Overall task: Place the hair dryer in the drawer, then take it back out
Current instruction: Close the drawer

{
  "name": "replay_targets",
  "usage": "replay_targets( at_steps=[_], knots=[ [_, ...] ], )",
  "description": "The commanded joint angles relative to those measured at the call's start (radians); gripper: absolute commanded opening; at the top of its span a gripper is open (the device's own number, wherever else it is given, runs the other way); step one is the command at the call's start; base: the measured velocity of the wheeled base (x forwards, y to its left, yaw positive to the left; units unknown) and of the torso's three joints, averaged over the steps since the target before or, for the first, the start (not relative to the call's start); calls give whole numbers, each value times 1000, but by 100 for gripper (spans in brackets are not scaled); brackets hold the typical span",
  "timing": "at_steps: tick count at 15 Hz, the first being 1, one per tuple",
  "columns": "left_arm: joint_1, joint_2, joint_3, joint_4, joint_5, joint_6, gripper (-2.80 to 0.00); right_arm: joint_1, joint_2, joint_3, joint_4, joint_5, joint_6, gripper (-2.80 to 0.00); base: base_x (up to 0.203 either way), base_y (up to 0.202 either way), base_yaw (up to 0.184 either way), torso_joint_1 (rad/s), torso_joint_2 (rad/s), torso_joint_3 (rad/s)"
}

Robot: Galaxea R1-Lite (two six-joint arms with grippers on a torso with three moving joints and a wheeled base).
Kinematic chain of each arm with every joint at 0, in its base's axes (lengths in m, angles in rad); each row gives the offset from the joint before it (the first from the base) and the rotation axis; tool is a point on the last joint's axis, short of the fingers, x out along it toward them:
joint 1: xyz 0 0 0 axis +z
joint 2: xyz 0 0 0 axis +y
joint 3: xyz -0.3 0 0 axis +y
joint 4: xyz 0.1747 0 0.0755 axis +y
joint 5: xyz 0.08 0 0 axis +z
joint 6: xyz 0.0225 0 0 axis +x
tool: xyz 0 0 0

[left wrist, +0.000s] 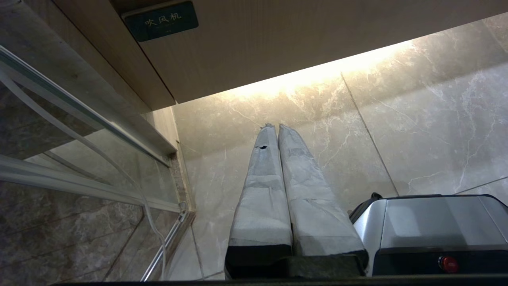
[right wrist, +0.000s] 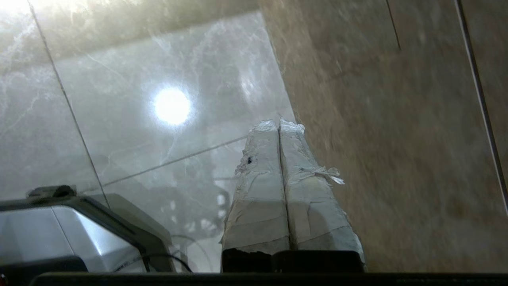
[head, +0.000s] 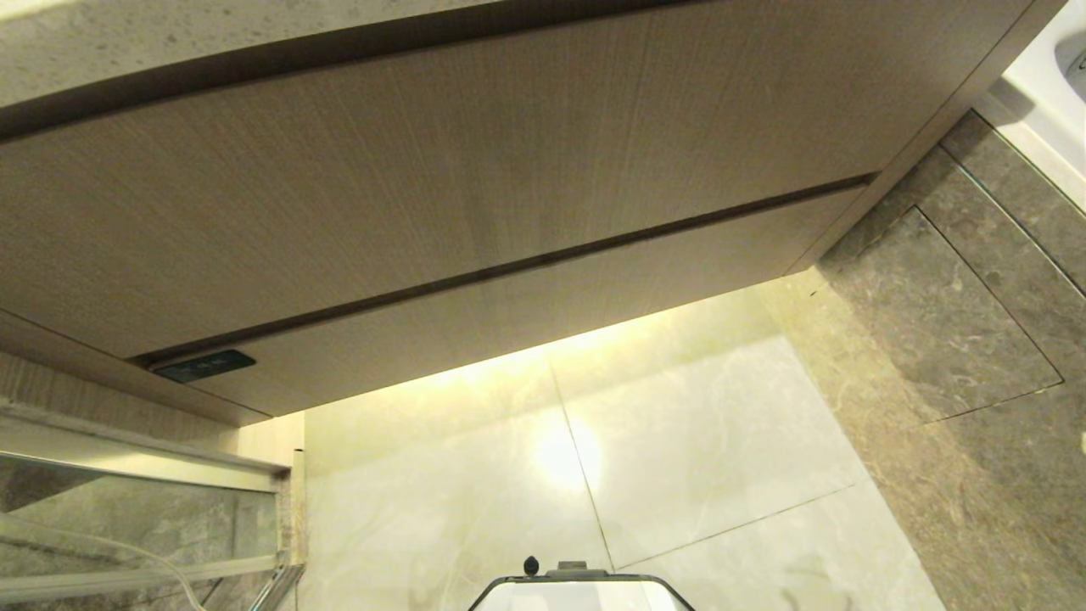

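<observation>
Drawer (head: 543,322) closed, contents unseen, dark label (head: 205,366) at its 9 o'clock end; hair dryer in no view; left hand (left wrist: 274,127) and right hand (right wrist: 278,124) both pressed together, empty, over marble floor (head: 696,441).

The glossy pale marble floor (head: 704,441) spreads beneath both sets of closed jaws, meeting darker grey-brown tiles (head: 950,339) beyond the right jaws, with the robot's silver base (head: 577,590) standing on it between them.
</observation>
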Motion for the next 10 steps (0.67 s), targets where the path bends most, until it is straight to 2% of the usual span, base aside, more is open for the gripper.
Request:
replay_targets(
  at_steps=[1, 5, 6, 8, 10],
  knots=[
    [0, -1, 0, 0, 0, 0, -280, -2, -264, 95, 38, -9, 6, -280, 0, 0, 0, 0, 0, 0],
    [0, -2, 1, 0, 0, 0, -280, 44, -569, 277, 112, -11, 31, -280, 0, 0, 0, 0, 0, 0],
    [0, -1, 0, 0, 0, 0, -280, 52, -624, 296, 119, 21, 35, -280, 0, 0, 0, 0, 0, 0],
    [0, -2, 1, 0, 0, -1, -280, 56, -735, 320, 149, 143, 35, -280, 0, 0, 0, 0, 0, 0],
    [0, 0, 0, 0, 0, -2, -280, 57, -814, 328, 168, 182, 38, -280, 0, 0, 0, 0, 0, 0]
  ],
)
